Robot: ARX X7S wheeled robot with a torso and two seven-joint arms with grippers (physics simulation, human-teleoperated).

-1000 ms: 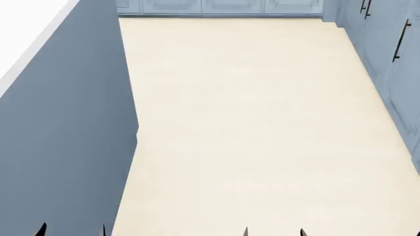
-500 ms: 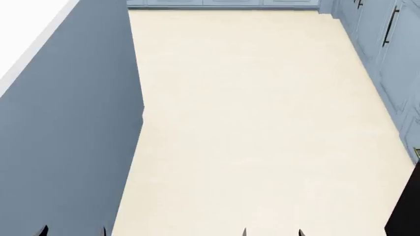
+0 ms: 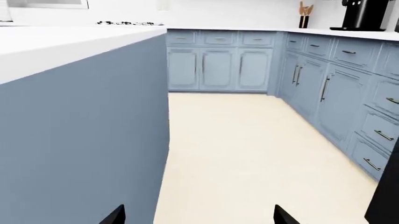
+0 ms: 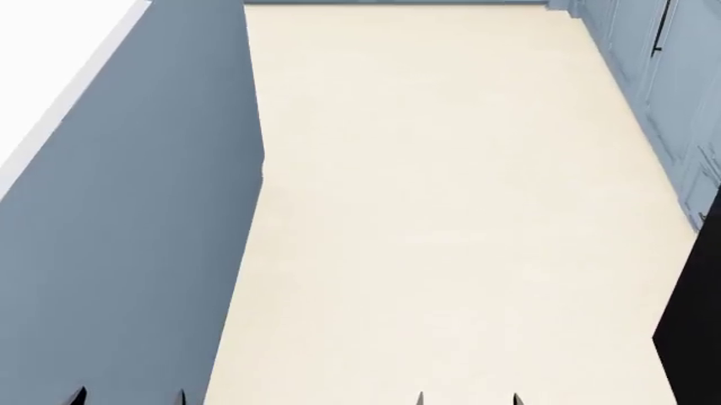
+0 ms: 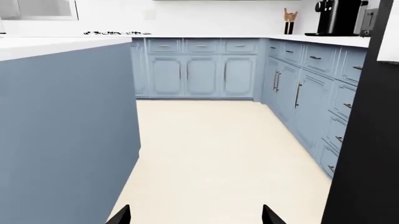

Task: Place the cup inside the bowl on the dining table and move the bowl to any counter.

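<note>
Low, both grippers [image 4: 127,396] [image 4: 468,396] point forward, jaws apart.

Pretty clearly a home kitchen: blue-grey cabinets [image 5: 203,74] run along the back and right, white surface [image 5: 311,38] on top, a black coffee machine [image 5: 339,16] upper right, an island [image 5: 62,126] on the left, and pale cream floor [image 4: 451,211].
</note>
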